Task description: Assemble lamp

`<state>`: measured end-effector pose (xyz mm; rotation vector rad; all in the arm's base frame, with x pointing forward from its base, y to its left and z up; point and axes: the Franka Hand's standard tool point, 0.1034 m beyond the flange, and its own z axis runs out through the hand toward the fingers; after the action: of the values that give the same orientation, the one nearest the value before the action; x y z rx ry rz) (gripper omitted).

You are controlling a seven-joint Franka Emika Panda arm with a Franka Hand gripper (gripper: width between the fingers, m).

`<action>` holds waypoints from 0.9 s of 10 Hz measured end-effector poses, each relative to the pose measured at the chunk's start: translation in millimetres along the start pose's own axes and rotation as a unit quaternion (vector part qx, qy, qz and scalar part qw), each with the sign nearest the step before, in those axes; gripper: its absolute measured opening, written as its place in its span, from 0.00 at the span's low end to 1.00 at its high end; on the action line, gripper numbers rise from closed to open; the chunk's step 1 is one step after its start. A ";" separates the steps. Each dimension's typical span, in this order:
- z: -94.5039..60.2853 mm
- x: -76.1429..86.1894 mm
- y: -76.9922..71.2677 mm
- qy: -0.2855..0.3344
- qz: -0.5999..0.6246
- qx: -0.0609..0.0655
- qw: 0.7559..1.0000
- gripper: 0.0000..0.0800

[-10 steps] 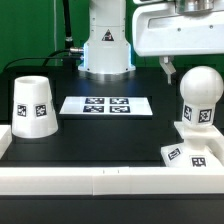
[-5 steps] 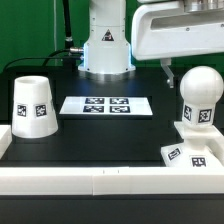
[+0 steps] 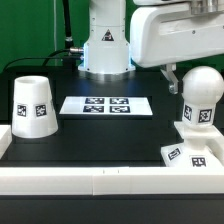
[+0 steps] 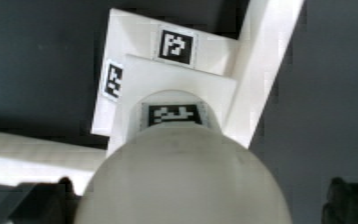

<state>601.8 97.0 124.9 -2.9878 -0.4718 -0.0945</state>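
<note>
Three white lamp parts sat on the black table [image 3: 100,135] in the exterior view. The shade [image 3: 30,105] stood at that view's left, and at its right the bulb [image 3: 203,95] stood on the base [image 3: 190,152]. The marker board [image 3: 105,104] lay between them, apart from both. The gripper [image 3: 195,78] hung at the bulb, with one finger [image 3: 171,78] just beside it and not touching.

In the wrist view, the bulb [image 4: 194,180] filled the space between two dark fingertips [image 4: 37,203]. The jaws were spread wide and gripped nothing. The tagged base [image 4: 158,70] showed beyond the bulb.
</note>
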 end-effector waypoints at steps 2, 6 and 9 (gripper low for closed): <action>2.8 0.0 2.3 -0.006 -0.109 -0.007 0.994 0.87; 5.3 9.1 1.5 -0.024 -0.294 -0.036 0.955 0.87; 5.2 8.2 6.3 -0.034 -0.409 -0.041 0.911 0.87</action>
<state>611.7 94.2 119.7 -2.6413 -1.7202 -0.0785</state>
